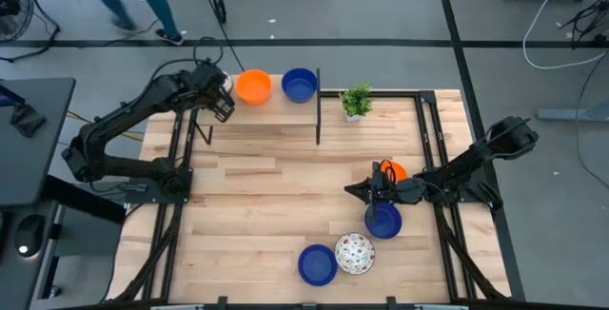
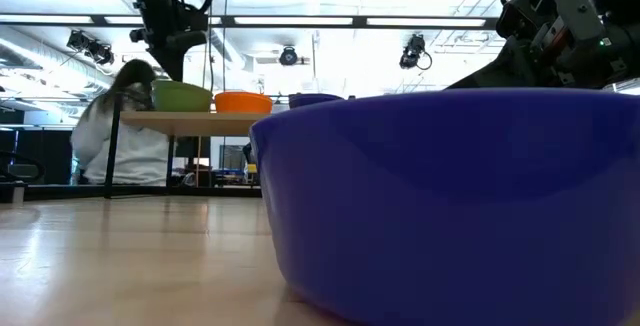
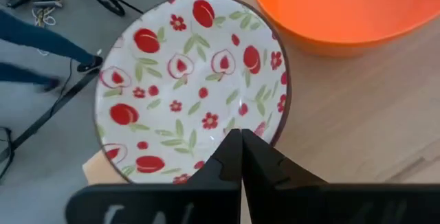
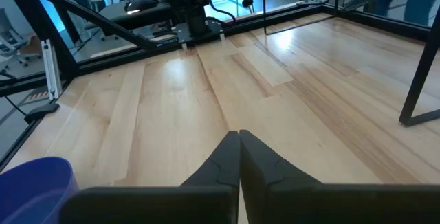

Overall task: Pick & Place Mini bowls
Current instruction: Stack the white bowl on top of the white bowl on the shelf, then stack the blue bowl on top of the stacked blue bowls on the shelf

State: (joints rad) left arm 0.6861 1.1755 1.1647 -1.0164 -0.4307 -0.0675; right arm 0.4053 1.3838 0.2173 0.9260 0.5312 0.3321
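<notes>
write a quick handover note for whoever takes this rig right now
Left gripper: shut, empty, over the white floral round bowl at the far-left table corner, beside the orange bowl and blue bowl.
Right gripper: shut, empty, mid-table.
Near it: a blue bowl and an orange bowl.
Front edge: blue bowl, floral bowl.
Left: place the rest of the bowls.

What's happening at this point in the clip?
The left gripper is shut and empty over a floral bowl at the table's far left corner, beside an orange bowl and a blue bowl. The right gripper, shut and empty, hovers near more bowls at the front right.
</notes>
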